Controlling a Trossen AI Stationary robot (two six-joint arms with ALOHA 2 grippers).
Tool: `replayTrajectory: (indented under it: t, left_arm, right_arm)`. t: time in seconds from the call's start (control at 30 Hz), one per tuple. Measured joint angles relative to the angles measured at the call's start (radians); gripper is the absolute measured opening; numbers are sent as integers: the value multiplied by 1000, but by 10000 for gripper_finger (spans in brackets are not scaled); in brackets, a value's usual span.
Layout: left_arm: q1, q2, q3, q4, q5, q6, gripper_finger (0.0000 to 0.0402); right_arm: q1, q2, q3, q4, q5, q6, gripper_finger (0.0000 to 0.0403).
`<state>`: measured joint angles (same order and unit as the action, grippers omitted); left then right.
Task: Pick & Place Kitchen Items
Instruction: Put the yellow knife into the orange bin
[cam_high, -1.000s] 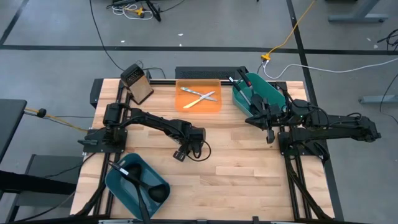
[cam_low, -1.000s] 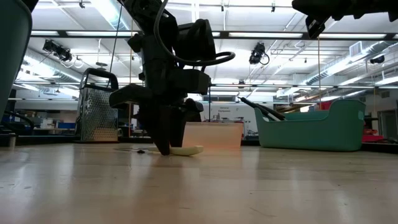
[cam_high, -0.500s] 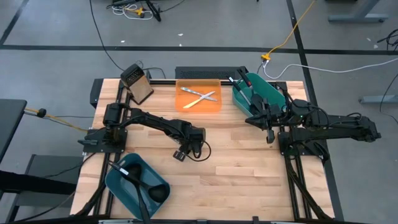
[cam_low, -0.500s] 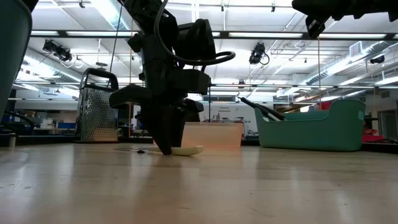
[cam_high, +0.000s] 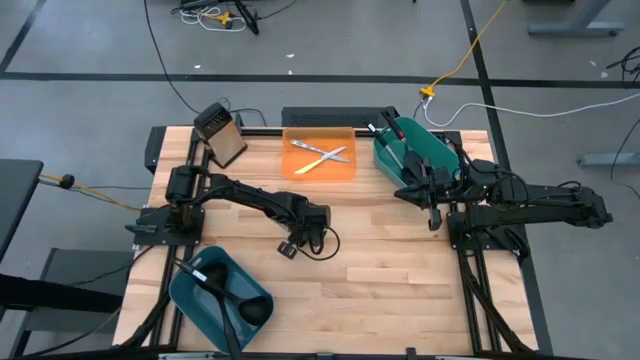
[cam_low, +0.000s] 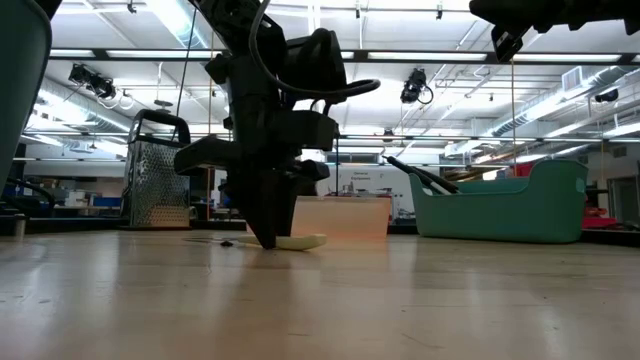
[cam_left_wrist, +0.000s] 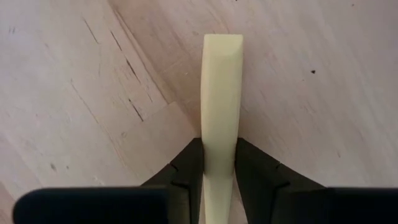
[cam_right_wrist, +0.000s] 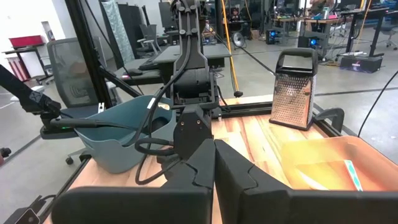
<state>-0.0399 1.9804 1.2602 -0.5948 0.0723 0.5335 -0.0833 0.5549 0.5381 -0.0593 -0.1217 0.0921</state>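
I see the pale wooden surface (cam_high: 380, 250) filling the middle of the high view, with grey floor and cables around it. From above, my left end effector (cam_high: 290, 247) sits a little left of centre, its arm stretched from the left edge with the wrist bent down, but what lies under it is hidden there. The left wrist view settles it: both fingers (cam_left_wrist: 186, 168) press the sides of a pale yellow handle (cam_left_wrist: 221, 106) lying flat on the wood, so the end effector is closed on it, and the piece still rests on the surface. The low view shows the same handle (cam_low: 300, 241) poking out beside the lowered fingertips.

My right end effector (cam_high: 433, 221) hangs at centre right of the high view, closed and empty, arm lying level from the right edge.

Silver cutlery (cam_high: 321, 156) lies crossed on the orange tray (cam_high: 318, 170) at top centre. A teal bin (cam_high: 440, 150) at upper right holds black utensils; another teal bin (cam_high: 200, 295) at lower left holds a black ladle (cam_high: 225, 300). A metal grater (cam_high: 220, 133) stands at upper left.
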Motion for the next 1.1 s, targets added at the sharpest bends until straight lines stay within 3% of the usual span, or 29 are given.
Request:
replayTrajectory:
  t: [1.1]
  left_arm:
    - [0,0,2,11,9,-1,74]
  right_arm:
    - [0,0,0,0,-2,0,8]
